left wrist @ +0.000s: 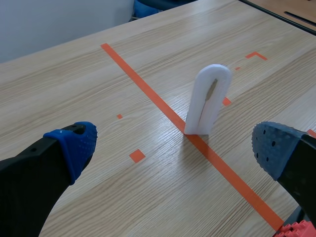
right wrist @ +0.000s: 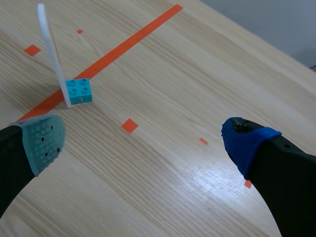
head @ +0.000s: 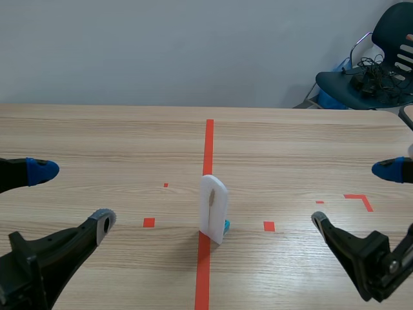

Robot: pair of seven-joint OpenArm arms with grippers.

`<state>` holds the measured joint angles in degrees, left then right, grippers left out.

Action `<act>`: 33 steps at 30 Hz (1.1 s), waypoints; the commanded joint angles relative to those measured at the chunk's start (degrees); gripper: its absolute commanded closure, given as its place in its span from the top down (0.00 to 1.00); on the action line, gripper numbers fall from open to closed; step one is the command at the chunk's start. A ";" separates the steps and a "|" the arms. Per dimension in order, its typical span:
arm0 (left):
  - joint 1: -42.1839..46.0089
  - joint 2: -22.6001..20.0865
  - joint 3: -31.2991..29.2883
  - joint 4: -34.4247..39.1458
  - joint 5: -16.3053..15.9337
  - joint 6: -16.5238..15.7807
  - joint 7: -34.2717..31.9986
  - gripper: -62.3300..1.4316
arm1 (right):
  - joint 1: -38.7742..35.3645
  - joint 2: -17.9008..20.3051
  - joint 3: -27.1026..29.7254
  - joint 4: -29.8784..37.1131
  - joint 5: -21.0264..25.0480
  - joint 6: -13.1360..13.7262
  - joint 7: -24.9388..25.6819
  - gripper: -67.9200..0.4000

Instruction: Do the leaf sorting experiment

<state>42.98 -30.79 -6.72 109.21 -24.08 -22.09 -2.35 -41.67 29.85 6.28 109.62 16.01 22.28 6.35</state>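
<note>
Wooden table [head: 97,142] bears an upright white panel [head: 213,208] half-hiding a teal brick [head: 226,225]; left claw [left wrist: 173,145] and right claw [right wrist: 144,139] gape released.

Left arm [head: 32,265]: enters low at the near left corner, angled toward the middle. The left tool [head: 72,196] is wide open. Its blue-padded finger [head: 40,170] lies farther from the robot and its grey-padded finger [head: 102,223] nearer.

Right arm [head: 377,265]: enters low at the near right corner, angled toward the middle. The right tool [head: 353,195] is likewise spread wide, with a blue-padded tip on the far finger. The two tools are well apart, one on each side.
</note>
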 commanded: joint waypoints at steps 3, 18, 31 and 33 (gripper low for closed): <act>-0.31 0.28 -0.26 0.24 -0.35 -0.09 -0.81 1.00 | 5.40 -3.39 0.37 -0.72 -1.90 0.46 0.52 1.00; -0.33 0.28 -0.26 0.24 -0.35 -0.09 -0.83 1.00 | 23.56 -12.85 -15.93 -20.87 -5.42 10.34 -0.79 1.00; -0.33 0.28 -0.26 0.24 -0.35 -0.09 -0.81 1.00 | 33.44 -21.16 -24.98 -40.94 -10.95 6.51 11.02 0.85; -0.35 0.28 -0.26 0.24 -0.35 -0.09 -0.83 1.00 | 33.44 -21.33 -25.64 -40.98 -10.97 5.18 11.61 0.66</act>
<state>42.87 -30.79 -6.72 109.21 -24.08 -22.09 -2.35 -8.47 7.94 -19.73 66.26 4.32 27.83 17.10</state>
